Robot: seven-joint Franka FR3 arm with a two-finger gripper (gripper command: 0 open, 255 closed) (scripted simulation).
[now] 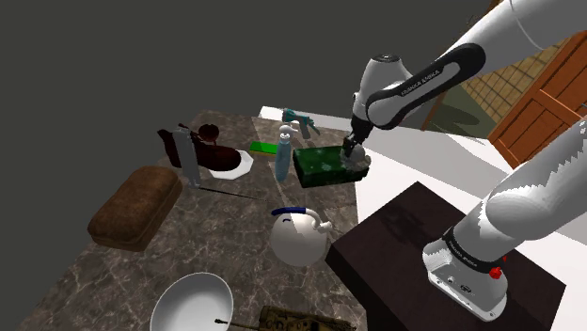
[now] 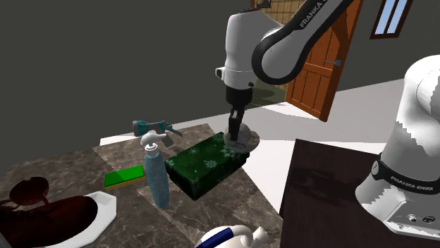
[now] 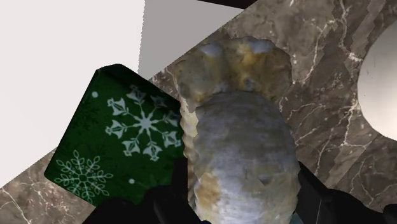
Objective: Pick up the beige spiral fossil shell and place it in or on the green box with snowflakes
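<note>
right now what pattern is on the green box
White snowflakes on the dark green box, clearest in the wrist view.

1. The place reads as a room in a home, with kitchen or dining things about.
2. A panelled wooden door with a handle stands in the background. A framed window with blue panes sits high beside it.
3. A dark, white-veined marble tabletop carries household things: a brown loaf, a white teapot, a pale bowl and a spray bottle.
4. A green box with snowflakes, patterned like a festive gift box, lies there too.
5. A plain dark grey wall closes the far side.
</note>
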